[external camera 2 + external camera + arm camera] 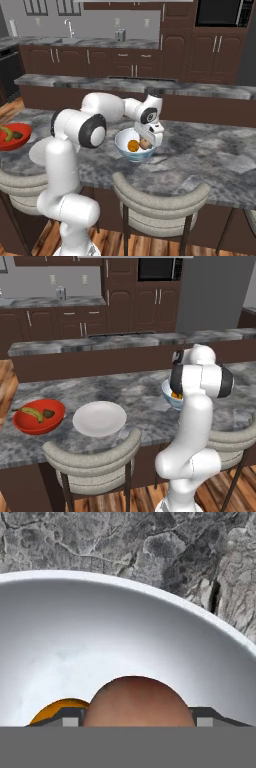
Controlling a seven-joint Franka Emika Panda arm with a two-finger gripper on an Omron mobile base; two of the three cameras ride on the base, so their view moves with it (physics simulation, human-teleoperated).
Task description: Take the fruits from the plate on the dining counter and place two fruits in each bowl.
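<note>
Pinching the apple (139,701), the gripper (148,140) hangs inside the white bowl (125,148) beside the orange (132,145).

Your arm rose from the base, bent at the elbow and reached forward with the wrist turned down. Your gripper (145,143) pointed down into the white bowl (134,151), and its fingers stood apart on either side of the apple (139,702), whether touching it you could not tell
</note>
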